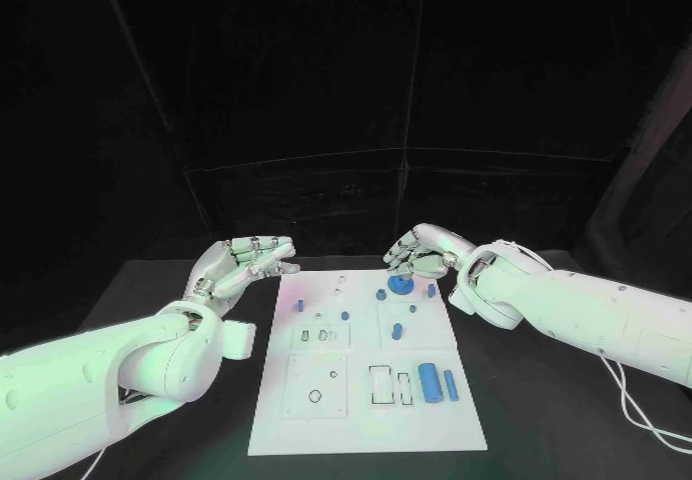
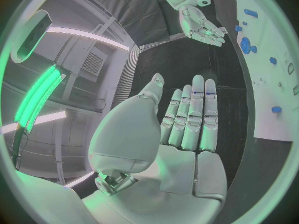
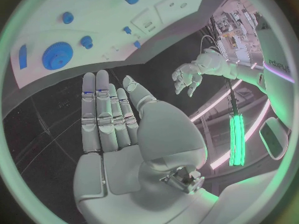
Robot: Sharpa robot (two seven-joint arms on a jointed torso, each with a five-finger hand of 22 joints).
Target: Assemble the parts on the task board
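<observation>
Head view: flat white task board w/ round blue gear.

Right hand flat, empty, near task board.

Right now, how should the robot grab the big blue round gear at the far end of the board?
The blue gear looks to lie flat on the task board, so probably from above, fingertips pinching opposite sides of its toothed rim. The right hand hovers open closest, so it seems the likelier one.
</observation>
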